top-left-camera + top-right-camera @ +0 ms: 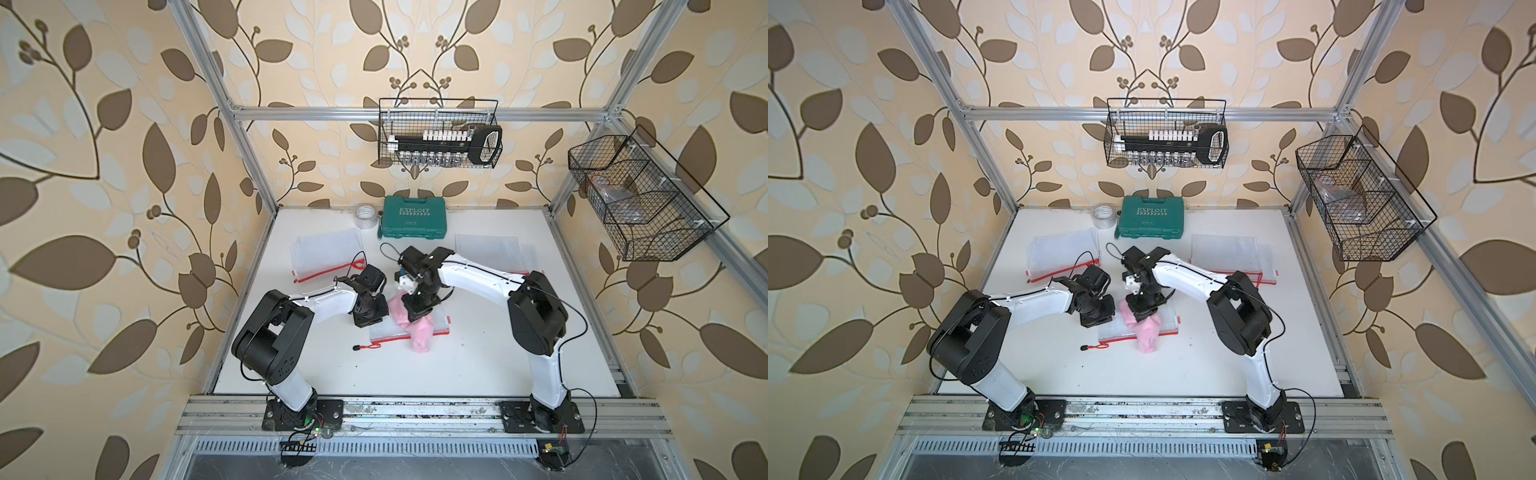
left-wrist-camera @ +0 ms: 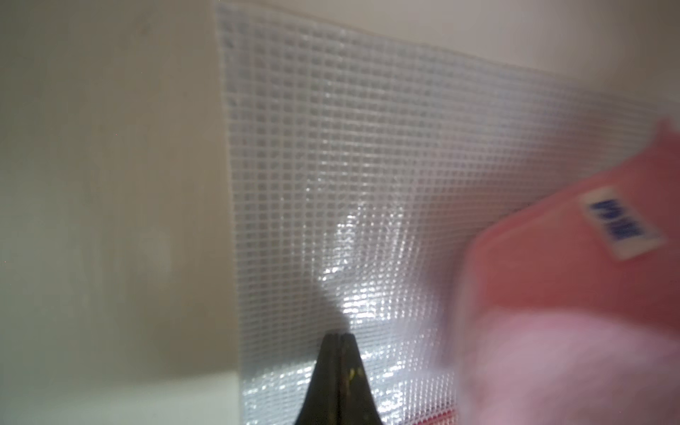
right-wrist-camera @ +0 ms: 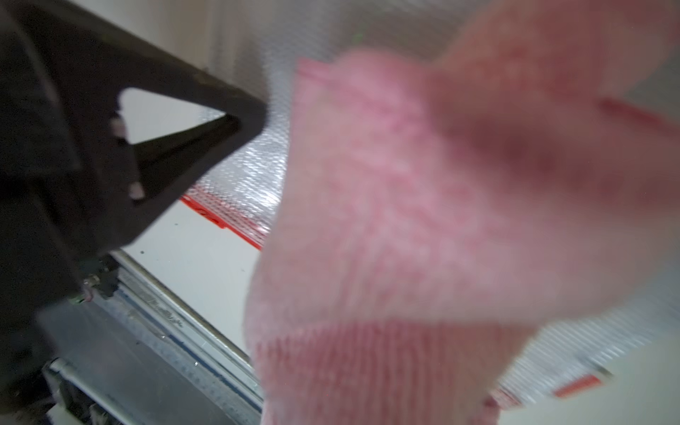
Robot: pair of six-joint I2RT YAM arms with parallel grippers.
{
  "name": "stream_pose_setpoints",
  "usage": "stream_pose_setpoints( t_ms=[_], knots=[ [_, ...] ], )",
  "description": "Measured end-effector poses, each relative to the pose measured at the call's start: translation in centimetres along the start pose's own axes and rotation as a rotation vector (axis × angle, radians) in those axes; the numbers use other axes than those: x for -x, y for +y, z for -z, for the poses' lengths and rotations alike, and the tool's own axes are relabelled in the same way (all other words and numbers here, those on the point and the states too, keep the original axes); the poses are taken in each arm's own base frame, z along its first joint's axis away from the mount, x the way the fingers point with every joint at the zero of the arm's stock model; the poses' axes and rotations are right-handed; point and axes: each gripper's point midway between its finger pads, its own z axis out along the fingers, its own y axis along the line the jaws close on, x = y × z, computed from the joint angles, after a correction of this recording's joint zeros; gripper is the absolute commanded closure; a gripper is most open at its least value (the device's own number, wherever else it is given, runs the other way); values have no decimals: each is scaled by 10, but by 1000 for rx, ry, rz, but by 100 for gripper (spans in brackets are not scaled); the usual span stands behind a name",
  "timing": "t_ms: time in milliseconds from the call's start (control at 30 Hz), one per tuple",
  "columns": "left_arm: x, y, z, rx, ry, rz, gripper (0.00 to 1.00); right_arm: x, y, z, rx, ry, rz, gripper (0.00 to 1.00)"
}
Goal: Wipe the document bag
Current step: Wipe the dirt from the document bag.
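Observation:
The document bag (image 1: 390,334) is a clear mesh pouch with a red zipper edge, lying flat mid-table in both top views (image 1: 1117,332). My left gripper (image 1: 368,320) is shut, its joined tips (image 2: 340,336) resting on the bag's (image 2: 331,165) left part. A pink cloth (image 1: 419,334) lies bunched across the bag and spills over its front edge. My right gripper (image 1: 417,316) is shut on the cloth from above. In the right wrist view the cloth (image 3: 423,220) hides my own jaws, and the left gripper (image 3: 254,114) shows beside it on the bag (image 3: 246,176).
Stacks of similar mesh bags lie at the back left (image 1: 328,257) and back right (image 1: 490,253). A green tool case (image 1: 413,222) and a tape roll (image 1: 365,216) stand by the back wall. Wire baskets (image 1: 440,133) hang above. The bag's red pull cord (image 1: 363,346) trails left.

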Motion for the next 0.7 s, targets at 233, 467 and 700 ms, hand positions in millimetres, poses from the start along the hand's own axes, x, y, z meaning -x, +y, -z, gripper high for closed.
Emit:
stream_pose_setpoints(
  t_ms=[233, 467, 700],
  knots=[
    [-1, 1, 0, -3, -4, 3, 100, -15, -76, -5, 83, 2, -297, 100],
    [-1, 1, 0, -9, -10, 1, 100, -56, -166, 63, -264, -59, -401, 100],
    [0, 2, 1, -4, -13, 1, 100, 13, -49, 80, -124, -174, -106, 100]
  ],
)
